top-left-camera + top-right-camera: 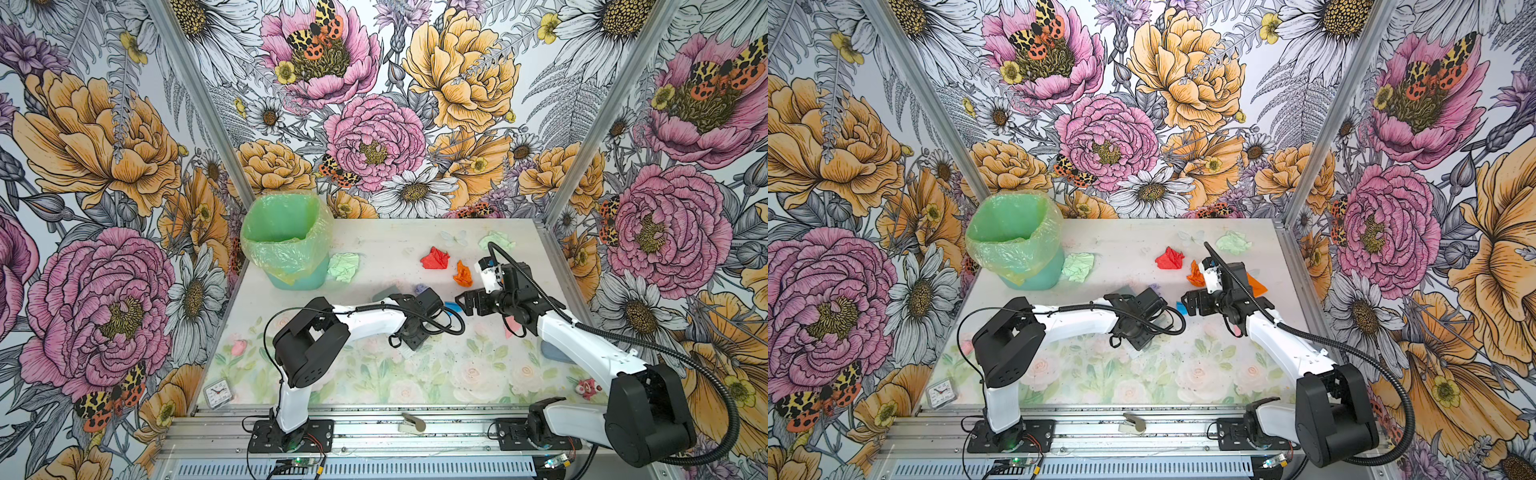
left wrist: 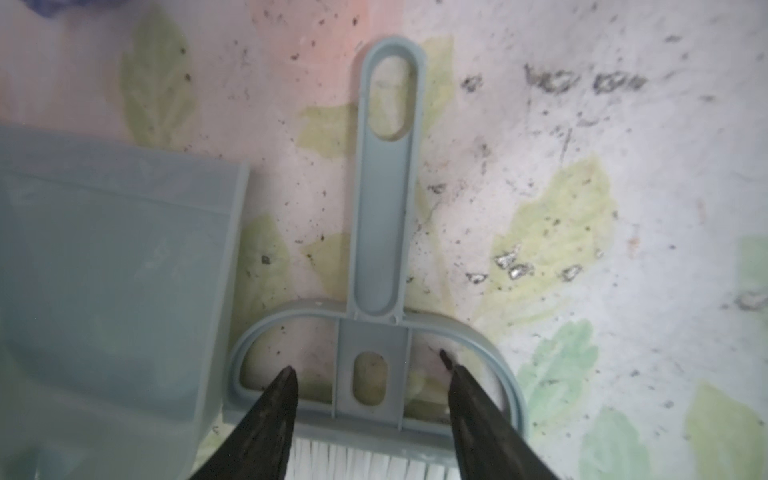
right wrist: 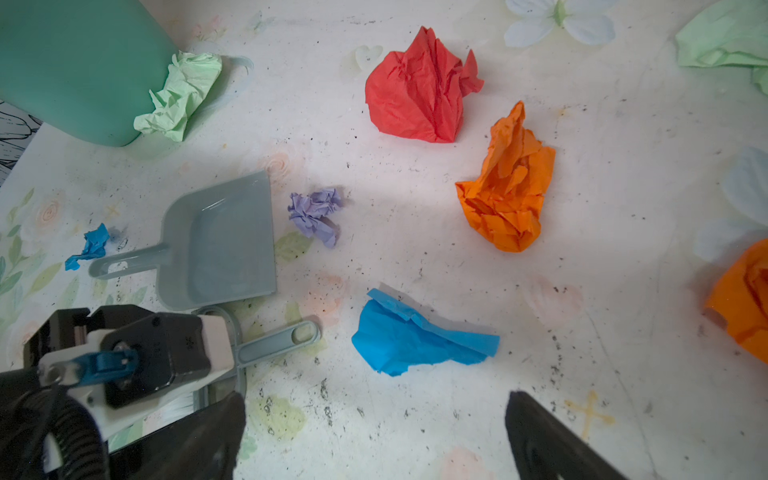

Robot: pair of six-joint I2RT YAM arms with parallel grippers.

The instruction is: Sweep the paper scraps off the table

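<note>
my left gripper (image 2: 368, 365) hangs over the head of the brush (image 2: 388, 199), fingers apart, one in each window on either side of the middle bar and not pinching it; my right gripper (image 3: 374, 399) stands wide with nothing in it, above the table (image 3: 602, 124); the dustpan (image 3: 220, 245) lies just beside the brush, its mouth towards the lilac scrap (image 3: 313, 216).

the paper scraps lie loose on the far half of the table: the red scrap (image 3: 415, 87) and the orange scrap (image 3: 507, 187) near each other, the blue scrap (image 3: 411, 340) nearest my right fingers, a small blue scrap (image 3: 89, 245) by the dustpan handle, a pale green scrap (image 3: 180, 93) touching the bin (image 3: 75, 62); none is in the dustpan yet.

i judge them very light, soft and springy; bristles should push them easily, though they may roll or skip aside, so slow strokes towards the pan; no need to pinch them; the brush looks like thin, stiff, smooth plastic; i would take it by that middle bar, close to the bristles, and squeeze firmly, since it could twist in my grip.
</note>
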